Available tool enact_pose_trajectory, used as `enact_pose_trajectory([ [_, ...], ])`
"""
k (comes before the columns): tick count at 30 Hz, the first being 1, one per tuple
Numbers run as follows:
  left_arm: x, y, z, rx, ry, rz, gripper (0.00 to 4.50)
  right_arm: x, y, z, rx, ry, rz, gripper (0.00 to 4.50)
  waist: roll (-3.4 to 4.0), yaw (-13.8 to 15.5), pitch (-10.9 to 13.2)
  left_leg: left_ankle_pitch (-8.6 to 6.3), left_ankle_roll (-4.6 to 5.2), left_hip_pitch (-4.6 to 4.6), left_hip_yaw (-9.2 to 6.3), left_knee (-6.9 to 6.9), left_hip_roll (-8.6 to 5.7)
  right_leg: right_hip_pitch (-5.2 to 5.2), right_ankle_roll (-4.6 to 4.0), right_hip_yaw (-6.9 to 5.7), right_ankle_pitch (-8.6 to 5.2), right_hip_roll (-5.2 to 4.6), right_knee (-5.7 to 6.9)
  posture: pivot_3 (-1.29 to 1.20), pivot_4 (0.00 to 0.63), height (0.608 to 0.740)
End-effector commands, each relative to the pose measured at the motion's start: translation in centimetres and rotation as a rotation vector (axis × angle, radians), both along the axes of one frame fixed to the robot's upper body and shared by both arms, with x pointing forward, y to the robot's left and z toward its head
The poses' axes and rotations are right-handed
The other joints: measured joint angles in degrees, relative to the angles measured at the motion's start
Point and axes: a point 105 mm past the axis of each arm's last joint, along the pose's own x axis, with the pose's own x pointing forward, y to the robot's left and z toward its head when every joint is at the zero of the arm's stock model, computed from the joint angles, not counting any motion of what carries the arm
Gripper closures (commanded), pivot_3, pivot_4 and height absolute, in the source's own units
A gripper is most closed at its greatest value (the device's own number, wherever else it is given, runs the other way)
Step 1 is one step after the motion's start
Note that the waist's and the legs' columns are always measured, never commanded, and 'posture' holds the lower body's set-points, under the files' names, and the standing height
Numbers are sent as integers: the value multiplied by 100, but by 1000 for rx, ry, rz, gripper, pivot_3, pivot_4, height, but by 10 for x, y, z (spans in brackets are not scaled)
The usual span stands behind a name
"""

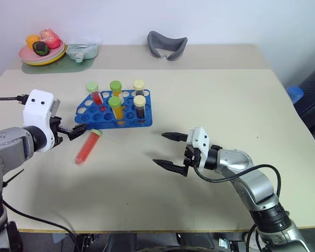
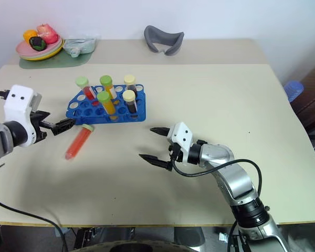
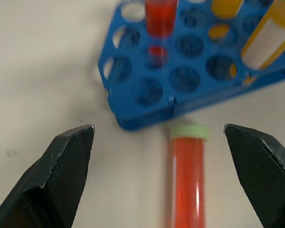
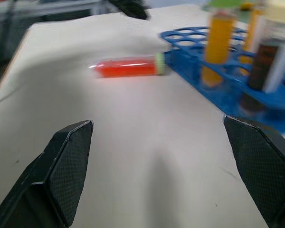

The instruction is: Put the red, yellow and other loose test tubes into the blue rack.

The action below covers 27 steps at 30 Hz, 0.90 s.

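Note:
The blue rack (image 1: 132,123) stands left of the table's middle with several capped tubes upright in it: red, yellow-orange and dark ones. One loose test tube (image 1: 87,148), red with a light-green cap, lies flat on the table just in front of the rack's left end, cap toward the rack. My left gripper (image 1: 77,132) hovers at that tube's cap end, open; in the left wrist view the tube (image 3: 187,183) lies ahead between the spread fingers. My right gripper (image 1: 158,148) is open over bare table to the right, pointing toward the tube (image 4: 126,67) and the rack (image 4: 213,97).
A grey curved tray (image 1: 167,44) sits at the back centre. A plate of toy fruit (image 1: 42,51) on a green mat and a pale green object (image 1: 83,51) occupy the back left corner. A blue object (image 1: 294,93) stands beyond the table's right edge.

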Motion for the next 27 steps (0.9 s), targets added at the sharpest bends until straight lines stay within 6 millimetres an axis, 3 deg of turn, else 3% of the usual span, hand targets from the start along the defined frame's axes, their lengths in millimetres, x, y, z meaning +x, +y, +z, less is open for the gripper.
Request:
enact_pose_trajectory([
  [1,-1,5,-17,38,138,13,24,-6,3,4,-29,-66,69,0,0,-5,0,0,0,0,0,-1,0,-2,0,0,0,0,1,0,150,740],
  [8,7,-3,-37,29,298,-39,24,-7,6,1,-17,-54,81,0,-1,19,0,0,-1,-3,0,1,0,-4,0,1,0,-2,1,0,150,740],
  [17,32,-12,-44,29,393,-24,24,-6,13,4,3,-50,92,0,-1,9,0,1,-2,-4,2,3,-1,-6,0,1,0,-1,4,0,150,740],
  [27,41,-12,-56,20,484,1,24,-5,16,9,28,-37,70,0,2,17,-2,2,-2,-3,2,7,-2,-6,0,1,0,-1,10,0,150,740],
])
